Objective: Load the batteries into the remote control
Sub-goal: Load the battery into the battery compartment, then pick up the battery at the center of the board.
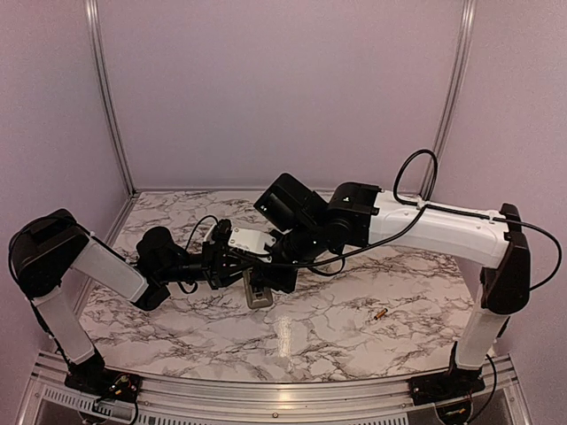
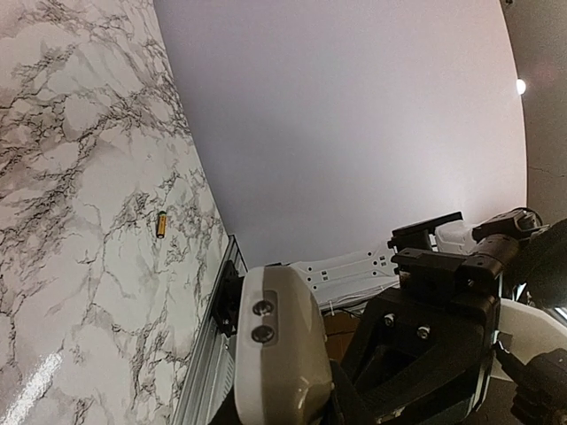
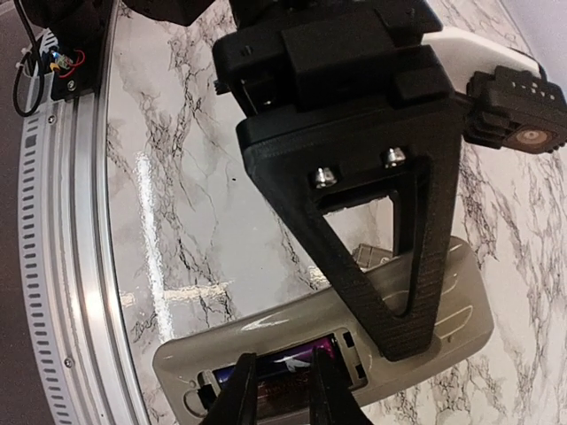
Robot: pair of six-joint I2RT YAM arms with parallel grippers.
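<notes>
Evidently mid-insertion, the left hand (image 3: 397, 336) clamps the slim greyish remote control (image 3: 266, 341) over the marble counter (image 1: 354, 345) middle while the right hand (image 3: 283, 390) straddles a blackish cylindrical battery (image 3: 283, 365) in its bay, grip unclear, so the next move should fetch the small gold battery (image 1: 379, 314) toward the near-right corner.

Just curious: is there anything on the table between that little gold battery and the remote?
No. In the top view, only bare marble tabletop lies between the gold battery and the remote.
</notes>
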